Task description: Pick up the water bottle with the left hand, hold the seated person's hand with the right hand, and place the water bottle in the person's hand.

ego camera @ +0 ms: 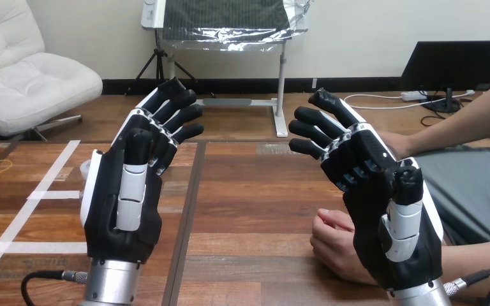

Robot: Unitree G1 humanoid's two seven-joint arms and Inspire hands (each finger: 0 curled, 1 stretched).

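Left hand (pixel 127 197) and right hand (pixel 383 210): both raised, released, grasping nothing. A pale edge, likely the water bottle (pixel 91 168), sits behind my left hand. Reaching blind could topple it.

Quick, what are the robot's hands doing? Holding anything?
Left hand: open, holding nothing.
Right hand: open, holding nothing.
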